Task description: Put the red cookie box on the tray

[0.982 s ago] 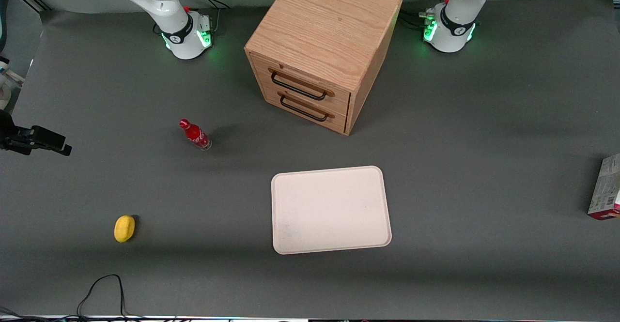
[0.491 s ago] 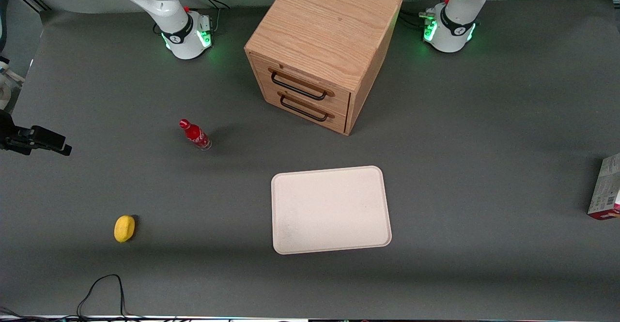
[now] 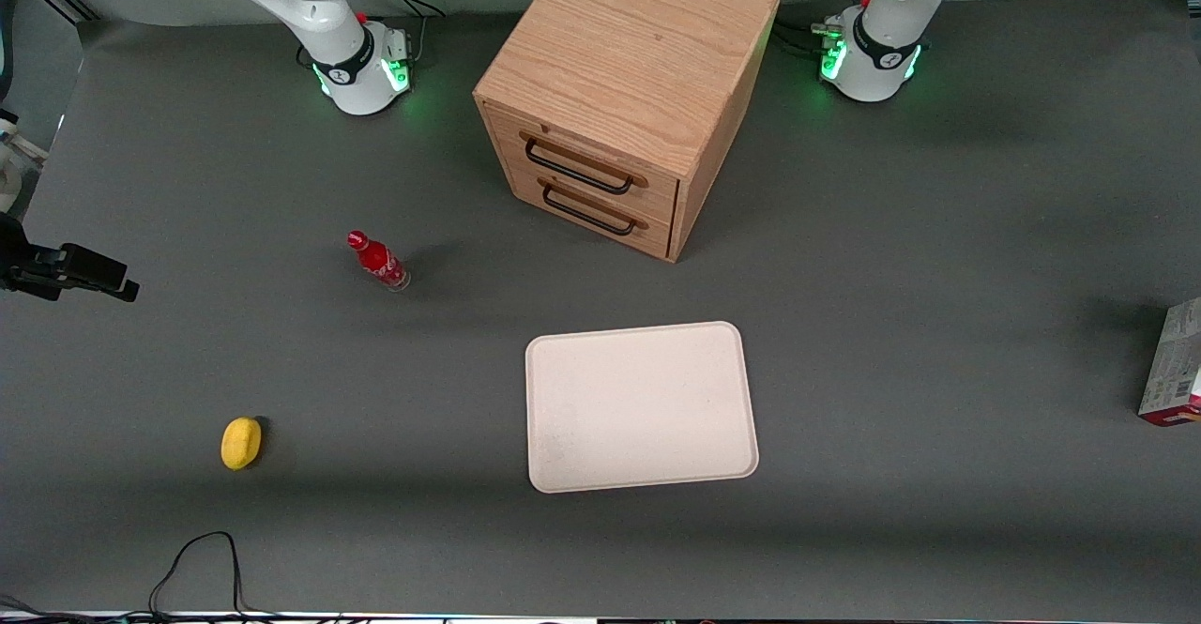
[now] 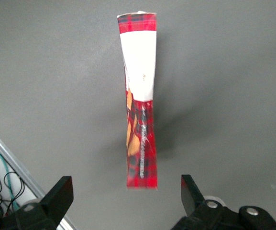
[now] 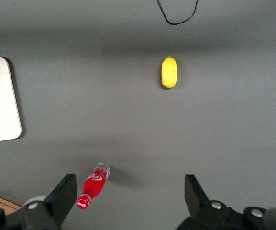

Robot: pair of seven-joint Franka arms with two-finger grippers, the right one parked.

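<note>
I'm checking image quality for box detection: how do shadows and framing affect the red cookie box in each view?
Front view: the red cookie box is cut off by the frame edge at the working arm's end of the table, far from the tray; soft dark shadow bands cross the table. Left wrist view: the box is sharp, standing on edge, casting a soft shadow beside it; the open gripper hangs above it.

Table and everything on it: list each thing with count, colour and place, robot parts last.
table: one, dark grey, under everything.
cabinet: one, wooden, two drawers, between the arm bases.
tray: one, cream-white, in front of the cabinet.
cookie box: one, red and white, standing on edge at the working arm's end of the table.
bottle: one, red, upright, toward the parked arm's end.
lemon: one, yellow, nearer the camera than the bottle.
gripper: one, black fingers open, above the cookie box.
</note>
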